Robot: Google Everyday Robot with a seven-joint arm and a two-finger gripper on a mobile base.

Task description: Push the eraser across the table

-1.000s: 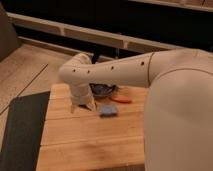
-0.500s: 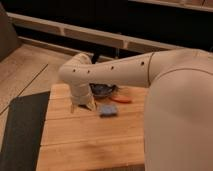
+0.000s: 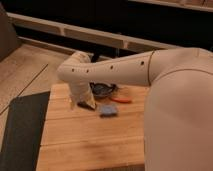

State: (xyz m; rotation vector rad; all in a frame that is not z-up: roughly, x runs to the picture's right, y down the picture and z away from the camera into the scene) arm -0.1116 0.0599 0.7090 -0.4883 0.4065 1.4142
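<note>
A small blue eraser [image 3: 107, 110] lies flat on the light wooden table [image 3: 85, 145], near its far half. My white arm reaches in from the right, bends at the elbow and points down. The gripper [image 3: 84, 103] hangs well above the table surface just left of the eraser. The wrist housing hides most of the gripper.
A dark round object [image 3: 103, 90] and an orange-handled tool [image 3: 121, 100] lie behind the eraser at the table's far edge. A dark grey mat [image 3: 20, 130] covers the floor left of the table. My bulky arm shell [image 3: 180, 115] hides the table's right side.
</note>
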